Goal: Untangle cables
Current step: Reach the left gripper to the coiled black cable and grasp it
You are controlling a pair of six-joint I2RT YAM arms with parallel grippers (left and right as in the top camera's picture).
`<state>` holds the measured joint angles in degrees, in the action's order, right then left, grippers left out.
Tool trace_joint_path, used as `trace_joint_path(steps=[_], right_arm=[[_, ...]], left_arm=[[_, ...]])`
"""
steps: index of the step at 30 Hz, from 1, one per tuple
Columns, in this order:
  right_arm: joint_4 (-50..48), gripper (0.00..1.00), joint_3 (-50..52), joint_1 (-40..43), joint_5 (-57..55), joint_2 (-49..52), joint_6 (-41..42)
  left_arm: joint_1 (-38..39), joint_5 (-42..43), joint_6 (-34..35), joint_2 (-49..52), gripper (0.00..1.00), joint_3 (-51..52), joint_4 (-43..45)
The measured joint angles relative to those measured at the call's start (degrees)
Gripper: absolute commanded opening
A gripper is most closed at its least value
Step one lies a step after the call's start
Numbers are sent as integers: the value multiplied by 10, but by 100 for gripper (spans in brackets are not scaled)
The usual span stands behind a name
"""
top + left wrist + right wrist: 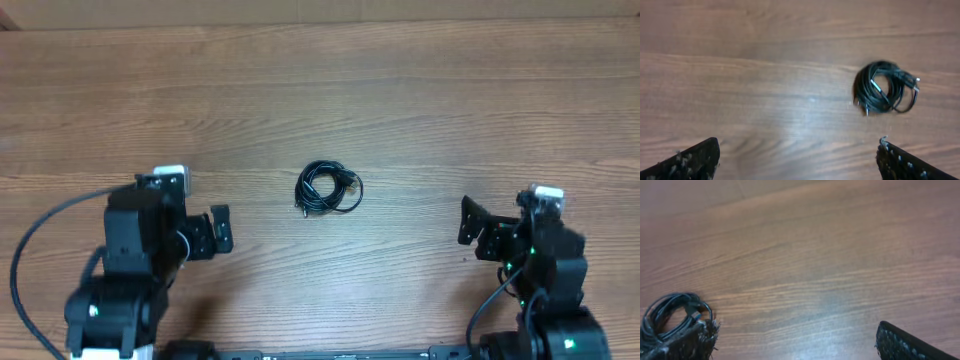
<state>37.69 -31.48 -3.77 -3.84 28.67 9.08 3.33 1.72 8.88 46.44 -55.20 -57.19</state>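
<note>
Scene: a bare wooden bench seen from above, with a robot gripper at each lower corner.
Cables: thin black cords wound into one small, tight coil. It lies flat near the middle of the bench, between the two grippers and well apart from both. Small plug ends poke out at the coil's edge.
Left gripper: hovers left of the coil, jaws spread wide, holding nothing.
Right gripper: hovers right of the coil, jaws also spread wide and empty.
Step in hand: judged to be the very start. The coil looks untouched and nothing is untangled yet.
Next move: probably one gripper reaches in to pinch a plug end or outer strand while the other pins the coil. The cords are thin and lie flat, so it calls for a low, exact pinch.
Writing: no brand, label or readable text in any view.
</note>
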Motion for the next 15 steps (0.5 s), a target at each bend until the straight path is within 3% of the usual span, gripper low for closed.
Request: trace_joint_path(steps=[8, 13, 15], right_arm=[[82, 100, -101, 0, 19, 96, 11], [73, 100, -117, 0, 73, 115, 14], [71, 100, -117, 0, 87, 115, 14]], left_arm=[[0, 64, 0, 50, 100, -26, 0], [0, 123, 1, 65, 100, -26, 111], [0, 141, 7, 73, 93, -28, 158]])
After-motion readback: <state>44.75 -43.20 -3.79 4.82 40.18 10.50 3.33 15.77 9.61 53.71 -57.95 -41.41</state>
